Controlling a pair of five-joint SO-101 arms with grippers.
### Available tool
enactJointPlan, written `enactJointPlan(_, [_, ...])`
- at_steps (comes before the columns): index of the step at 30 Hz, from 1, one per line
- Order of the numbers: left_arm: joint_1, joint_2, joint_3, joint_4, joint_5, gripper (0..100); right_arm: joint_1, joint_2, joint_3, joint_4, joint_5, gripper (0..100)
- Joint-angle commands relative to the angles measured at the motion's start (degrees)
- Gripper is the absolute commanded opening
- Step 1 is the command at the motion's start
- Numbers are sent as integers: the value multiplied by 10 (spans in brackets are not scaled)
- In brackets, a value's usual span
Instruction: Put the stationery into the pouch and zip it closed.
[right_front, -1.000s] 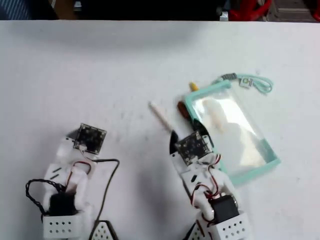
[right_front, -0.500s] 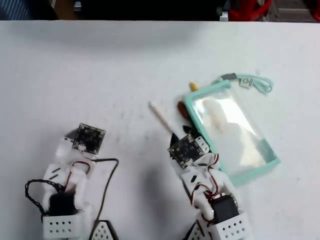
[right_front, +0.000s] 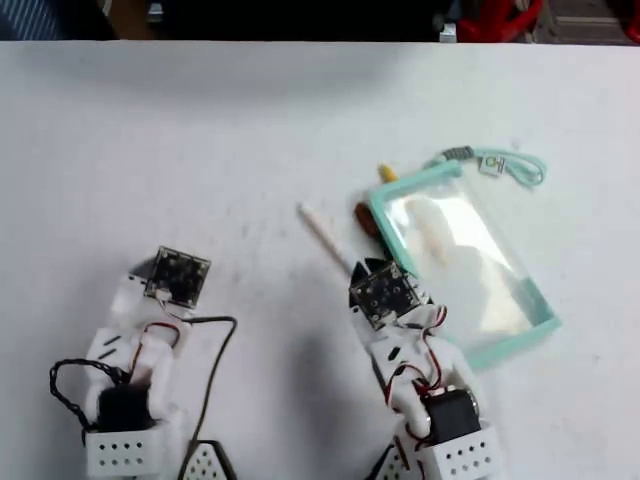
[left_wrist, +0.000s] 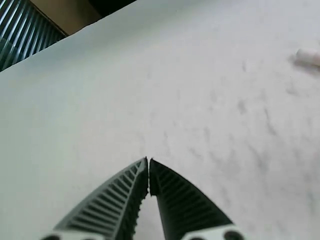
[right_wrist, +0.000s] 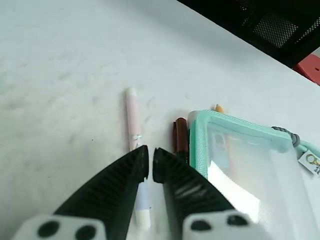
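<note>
A clear pouch (right_front: 462, 255) with a mint-green border (right_wrist: 200, 145) lies flat at the right of the table. Next to its open end lie a pale pink pen (right_front: 324, 235) and a brown pen (right_front: 366, 219); a yellow tip (right_front: 387, 174) pokes out at the pouch's far corner. My right gripper (right_front: 364, 268) is shut, hanging just above the pink pen (right_wrist: 132, 117), with the brown pen (right_wrist: 180, 136) beside its tips (right_wrist: 150, 152). My left gripper (left_wrist: 148, 164) is shut over bare table, far left of the pouch (right_front: 143, 270).
A mint strap with a tag (right_front: 505, 164) trails from the pouch's far corner. The white table (right_front: 200, 150) stretches open toward the far edge and the left. One end of the pink pen (left_wrist: 307, 56) shows far off in the left wrist view.
The right arm's wrist swung a little to the left, then came back right above the pink pen. Left arm, pens and pouch have stayed put.
</note>
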Motion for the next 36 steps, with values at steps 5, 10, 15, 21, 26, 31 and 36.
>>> enactJointPlan(5, [27,-6,-11,12,-4,24,6,-4,4,-1,4,39])
enactJointPlan(10, [43,-6,-3,13,-34,24,5,-4,4,-1,4,103])
enactJointPlan(15, [51,-6,-3,24,-40,24,5,-4,4,0,8,8])
enactJointPlan(21, [48,-6,-3,23,-40,24,5,-4,4,2,20,19])
enactJointPlan(26, [51,-6,-3,30,-41,24,5,-3,4,2,21,18])
enactJointPlan(31, [63,-6,-3,34,-36,80,5,-3,4,2,21,18])
enactJointPlan(36, [32,-6,-3,4,51,130,5,-3,4,2,21,18])
